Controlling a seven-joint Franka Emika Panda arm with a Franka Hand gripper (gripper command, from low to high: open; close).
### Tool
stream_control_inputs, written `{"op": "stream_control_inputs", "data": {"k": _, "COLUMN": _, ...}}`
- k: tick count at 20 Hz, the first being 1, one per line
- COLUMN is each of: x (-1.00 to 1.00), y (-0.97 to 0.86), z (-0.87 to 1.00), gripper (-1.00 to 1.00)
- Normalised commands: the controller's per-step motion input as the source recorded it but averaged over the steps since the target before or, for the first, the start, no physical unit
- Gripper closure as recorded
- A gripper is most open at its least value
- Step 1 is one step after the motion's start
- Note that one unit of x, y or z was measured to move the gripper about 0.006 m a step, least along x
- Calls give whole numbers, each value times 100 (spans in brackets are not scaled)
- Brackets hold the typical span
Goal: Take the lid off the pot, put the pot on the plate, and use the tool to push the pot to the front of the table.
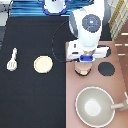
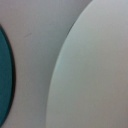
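Note:
My gripper (image 1: 84,64) is low over the stove panel, right above the small pink pot (image 1: 82,72). Most of the pot shows beneath the hand. The hand covers the pot's top, so the lid is hidden from me. The cream-tan plate (image 1: 43,64) lies bare on the black table (image 1: 35,100), to the exterior view's left of the pot. Further left lies the pale spatula (image 1: 12,59), with its head toward the exterior view's bottom. The wrist view shows a pale curved surface from very close, and a teal curved shape at its left edge.
The pinkish-brown stove panel (image 1: 120,85) fills the exterior view's right side. A black burner (image 1: 107,69) lies just right of the pot. The large grey-beige pan (image 1: 96,106) with its long handle sits at the bottom right.

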Motion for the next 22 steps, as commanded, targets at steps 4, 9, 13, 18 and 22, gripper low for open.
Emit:
{"op": "stream_control_inputs", "data": {"k": 4, "x": 14, "y": 0, "z": 0, "gripper": 100}}
{"op": "stream_control_inputs", "data": {"k": 9, "x": 19, "y": 0, "z": -5, "gripper": 100}}
{"op": "stream_control_inputs", "data": {"k": 13, "x": 12, "y": 0, "z": -2, "gripper": 100}}
{"op": "stream_control_inputs", "data": {"k": 18, "x": -6, "y": -7, "z": 70, "gripper": 100}}
{"op": "stream_control_inputs", "data": {"k": 22, "x": -55, "y": -16, "z": 100, "gripper": 100}}
